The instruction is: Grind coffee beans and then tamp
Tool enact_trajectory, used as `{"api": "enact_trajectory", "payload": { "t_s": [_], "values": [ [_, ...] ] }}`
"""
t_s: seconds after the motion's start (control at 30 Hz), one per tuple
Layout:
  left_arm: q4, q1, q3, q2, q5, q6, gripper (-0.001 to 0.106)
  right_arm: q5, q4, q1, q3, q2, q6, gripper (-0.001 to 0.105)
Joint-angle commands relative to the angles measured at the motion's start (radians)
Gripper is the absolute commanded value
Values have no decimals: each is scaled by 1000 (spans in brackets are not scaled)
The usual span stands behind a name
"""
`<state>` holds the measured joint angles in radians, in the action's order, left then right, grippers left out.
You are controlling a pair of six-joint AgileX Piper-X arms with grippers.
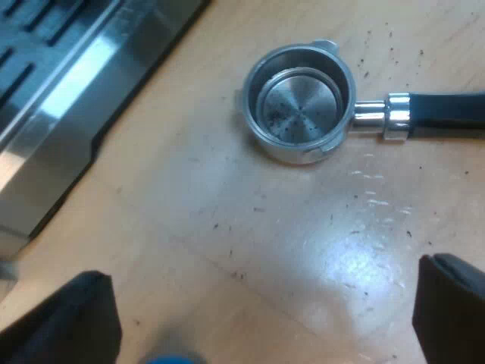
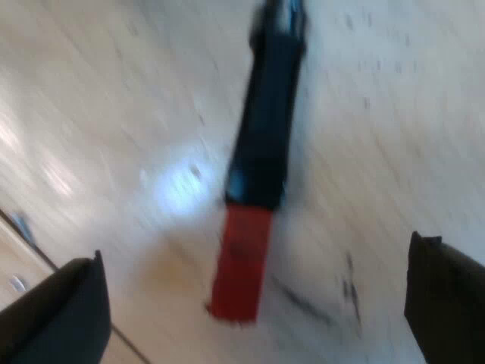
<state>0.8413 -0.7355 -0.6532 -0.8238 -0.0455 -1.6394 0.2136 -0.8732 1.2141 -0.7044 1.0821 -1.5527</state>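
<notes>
Your left hand hovers over the tabletop with its black fingers spread wide and nothing between them, and your right hand is spread just as wide above the same pale wood, also holding nothing. Near the left hand you have the machine: its steel front edge and a dark slotted tray run at a slant beside the bare wood, apart from the holder. The holder lies loose on the tabletop, not locked into the machine, mouth up, so you look straight down into its basket; the round steel floor carries a few dark grains and otherwise shows bare metal. No finger touches it; it lies beyond the open gap of the left hand. Its handle runs flat along the wood, pointing away from the machine, joined to the cup by a bright metal collar. Your right hand is directly over that handle: the dark grip runs along the middle of the gap between its fingers, and the red end lies between the two fingertips, touching neither. You cannot tell how high the hand is above it. Dark specks are scattered over the wood around the holder. A small blue patch shows between the left fingers, close to the hand; you cannot tell what it is.
</notes>
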Motion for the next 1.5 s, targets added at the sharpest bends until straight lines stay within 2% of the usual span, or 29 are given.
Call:
{"api": "enact_trajectory", "payload": {
  "t_s": [0.03, 0.17, 0.27, 0.33, 0.37, 0.43, 0.63, 0.8, 0.9, 1.1, 1.23, 1.37, 1.5],
  "values": [
    [72, 7, -11, 68, 11, -41, 80, 9, 121, -1, -5, -53, -16, 79],
    [154, 44, -12, 127, 5, -104, 80, 9, 199, 2, -5, -74, -16, 79],
    [172, 61, -12, 139, 5, -121, 80, 7, 361, 26, 2, -73, -104, 79],
    [203, 94, -14, 157, 5, -138, 80, 12, 467, 48, 20, -74, -130, 79],
    [228, 184, -16, 166, 5, -135, 80, 11, 482, 51, 25, -74, -130, 79],
    [242, 250, -15, 166, -3, -133, 80, 7, 576, 64, 54, -74, -130, 79],
    [263, 375, -15, 163, -17, -71, 80, 7, 813, 82, 140, -74, -138, 79],
    [269, 370, -15, 151, -21, -61, 80, 7, 944, 82, 191, -74, -138, 79],
    [267, 370, -15, 106, -33, -60, 80, 7, 946, 82, 191, -74, -138, 79],
    [249, 370, -15, -38, -41, 0, 80, 7, 951, 82, 191, -74, -134, 79],
    [213, 370, -15, -127, -41, 1, 80, 7, 951, 82, 191, -74, -134, 79],
    [174, 370, -15, -211, -93, -2, 80, 7, 951, 82, 191, -74, -134, 79],
    [165, 370, -15, -256, -91, -12, 80, 7, 951, 82, 191, -74, -134, 79]
  ]
}}
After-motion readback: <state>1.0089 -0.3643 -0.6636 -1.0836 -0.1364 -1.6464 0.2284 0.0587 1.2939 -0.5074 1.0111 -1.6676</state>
